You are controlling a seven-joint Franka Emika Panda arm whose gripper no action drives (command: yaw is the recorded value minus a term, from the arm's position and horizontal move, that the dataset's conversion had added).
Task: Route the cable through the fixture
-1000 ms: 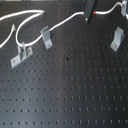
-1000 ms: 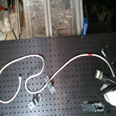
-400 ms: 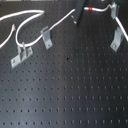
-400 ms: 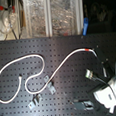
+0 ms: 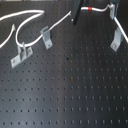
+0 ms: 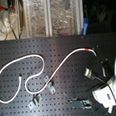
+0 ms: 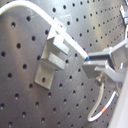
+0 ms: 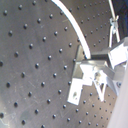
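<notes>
While held, cable (image 5: 30, 20) bears no lettering

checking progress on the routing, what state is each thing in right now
gripper: shut on the cable, it seems
the cable: loose loops on the board, held beyond its red band
the fixture: upright, cable's tail runs toward its top; seated or not, cannot tell
flat-based clip: upright, prongs empty
dark bracket: upright, cable passes close; touching or not, cannot tell
</notes>
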